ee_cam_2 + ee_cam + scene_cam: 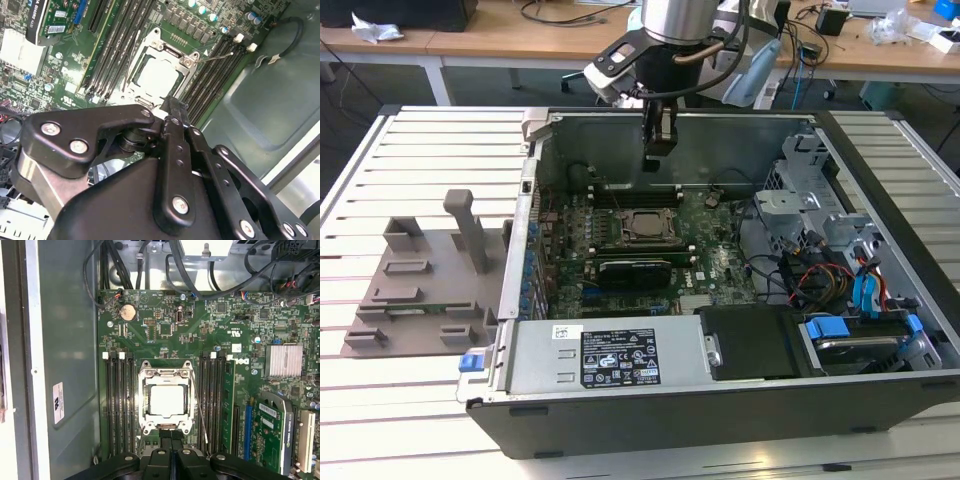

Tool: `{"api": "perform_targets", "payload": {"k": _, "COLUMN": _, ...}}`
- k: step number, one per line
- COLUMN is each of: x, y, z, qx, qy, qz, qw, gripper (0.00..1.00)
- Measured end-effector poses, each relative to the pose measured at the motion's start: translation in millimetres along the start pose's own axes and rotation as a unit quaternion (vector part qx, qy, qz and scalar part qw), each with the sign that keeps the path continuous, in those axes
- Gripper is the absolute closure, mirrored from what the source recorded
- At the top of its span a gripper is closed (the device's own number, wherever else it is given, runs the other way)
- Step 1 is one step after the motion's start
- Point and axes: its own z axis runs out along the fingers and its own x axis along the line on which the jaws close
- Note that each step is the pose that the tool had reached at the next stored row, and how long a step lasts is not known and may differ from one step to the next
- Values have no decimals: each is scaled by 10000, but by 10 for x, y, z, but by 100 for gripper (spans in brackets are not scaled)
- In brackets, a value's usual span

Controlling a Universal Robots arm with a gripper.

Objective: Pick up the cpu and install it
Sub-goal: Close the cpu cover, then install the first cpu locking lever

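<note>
Hanging over the open computer case in the exterior view, the tool is seen near the case's far wall, its two fingers pressed together with nothing between them. The cpu is found below it and apart from it, lying flat in the silvery socket frame on the green motherboard. A long black expansion card is set just beside the socket, on the side nearer the camera. The case is laid on a white slatted counter, and a grey moulded fixture is placed on the counter toward the exterior view's left.

In the second wrist view, the fingers are shown closed against each other and empty. The silvery cpu is seated in the socket frame beyond them, between two banks of memory slots.

In the first wrist view, the cpu is seen sitting square within the metal-edged frame, flanked by memory slots on both sides. The closed tips of the tool are lined up with one edge of the frame.
</note>
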Motion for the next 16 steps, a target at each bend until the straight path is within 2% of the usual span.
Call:
{"api": "perform_targets", "payload": {"k": 10, "x": -1, "y": 0, "z": 0, "qx": -1, "qy": 6, "qz": -33, "qw": 10000, "gripper": 89}}
{"api": "perform_targets", "payload": {"k": 16, "x": 0, "y": 0, "z": 0, "qx": -16, "qy": -25, "qz": -432, "qw": 9991, "gripper": 89}}
